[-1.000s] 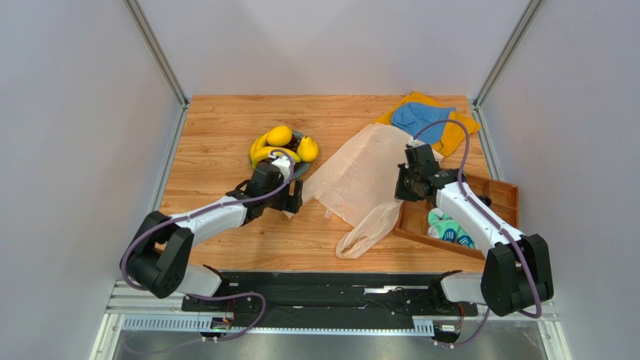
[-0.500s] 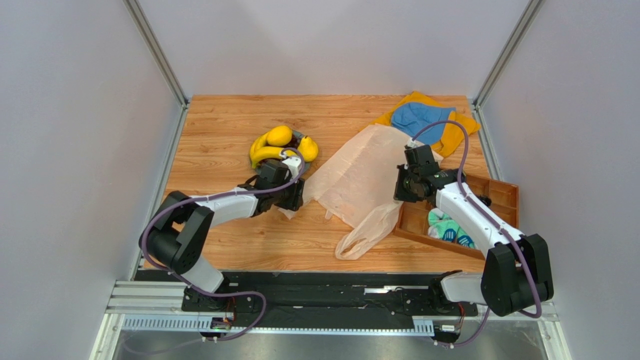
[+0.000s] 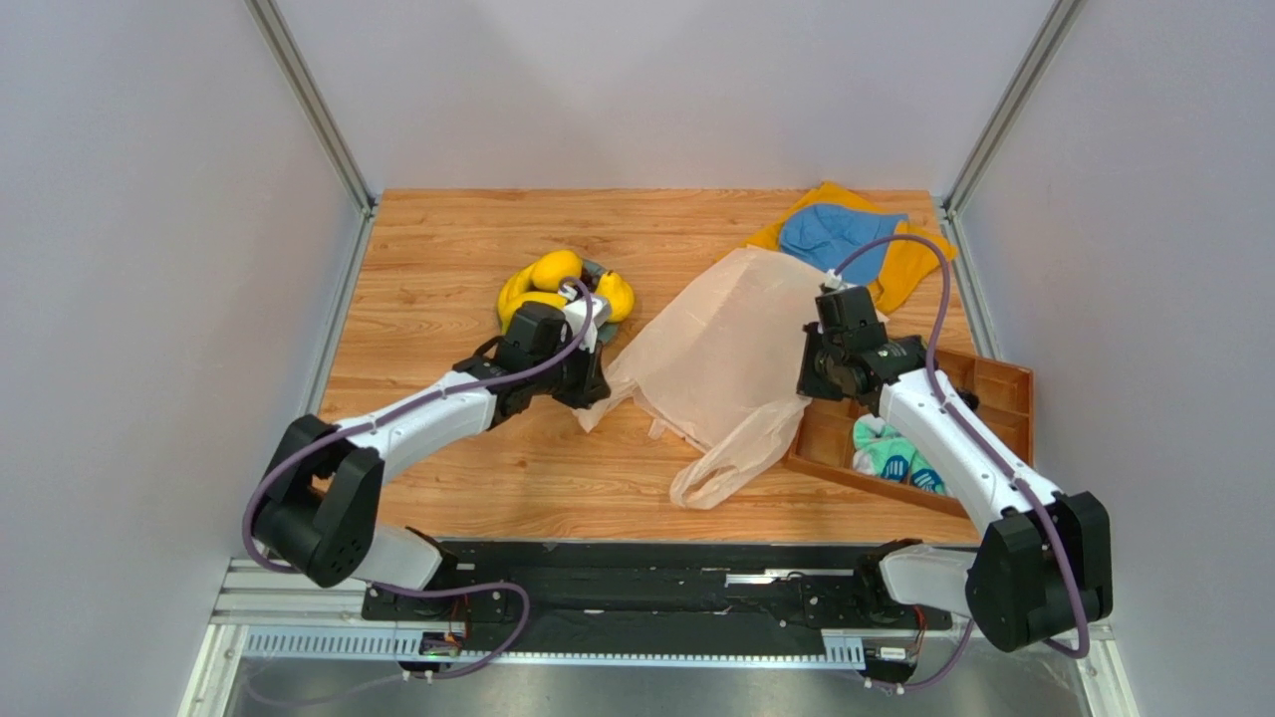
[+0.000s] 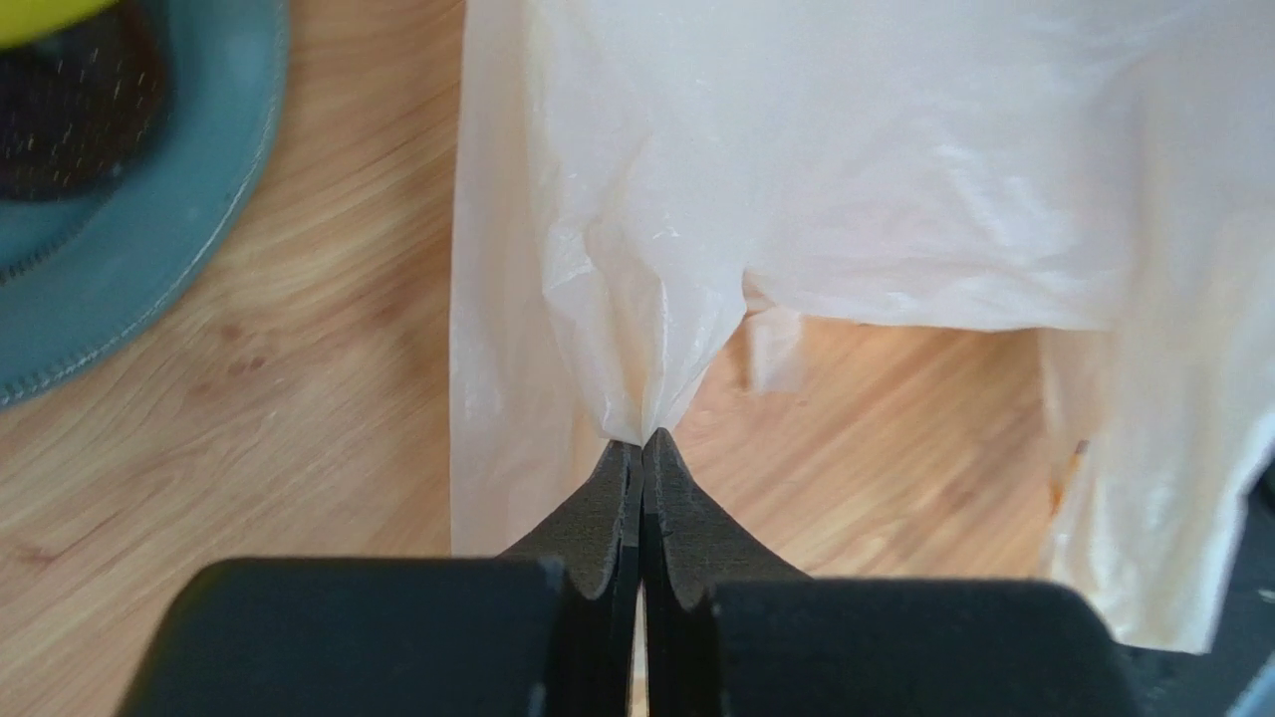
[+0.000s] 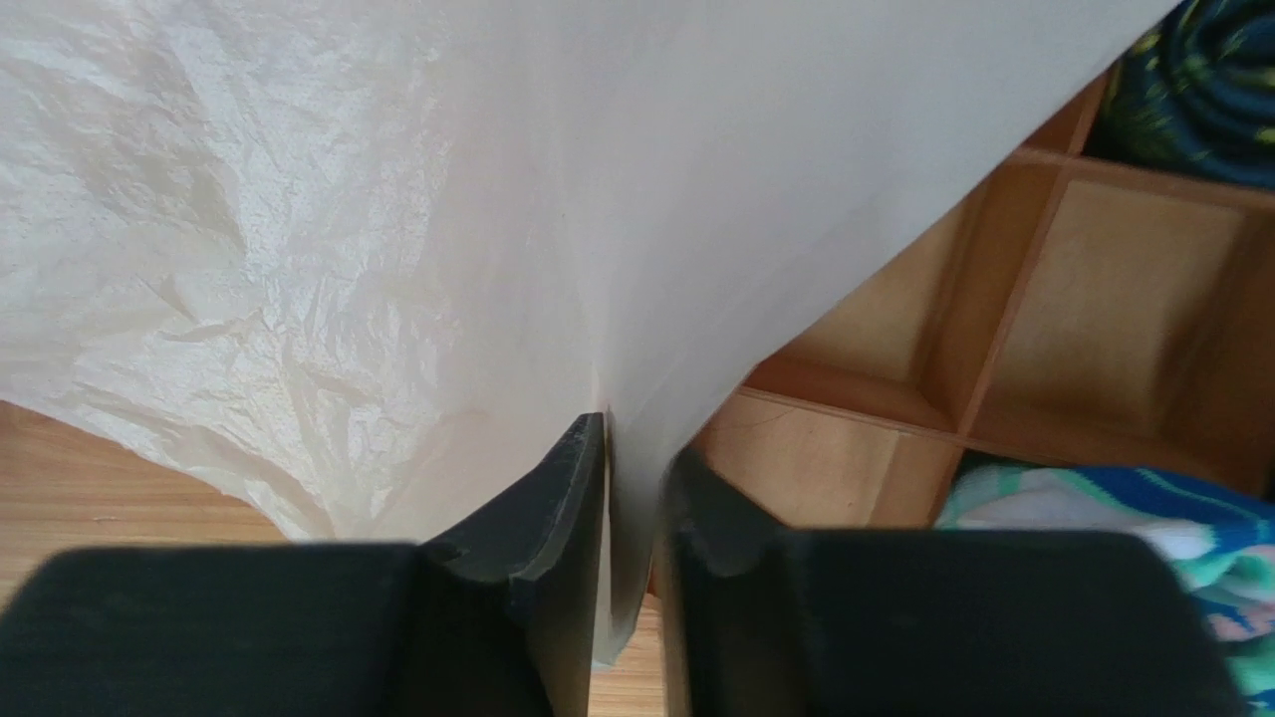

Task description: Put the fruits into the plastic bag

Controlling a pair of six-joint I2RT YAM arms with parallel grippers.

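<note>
The plastic bag lies spread over the middle of the wooden table, its right edge draped over the near corner of the wooden compartment tray and one handle loop trailing toward the arm bases. The left gripper is clenched on the bag's left edge: the two black fingers meet tip to tip, with a gathered peak of film pinched between them. The right gripper is at the bag's right edge, above the tray. Its fingers stand a narrow gap apart with the film running down between them, and whether they grip the film cannot be told. The fruits are not in the bag. The yellow bananas and the roundish yellow fruits sit together on the grey-blue plate, just left of the bag and just beyond the left gripper. The left wrist view also shows a dark item on the plate; it is cut off by the frame edge and cannot be identified. An orange cloth with a blue cloth on top lies at the far right corner of the table, next to the bag's far end.
</note>
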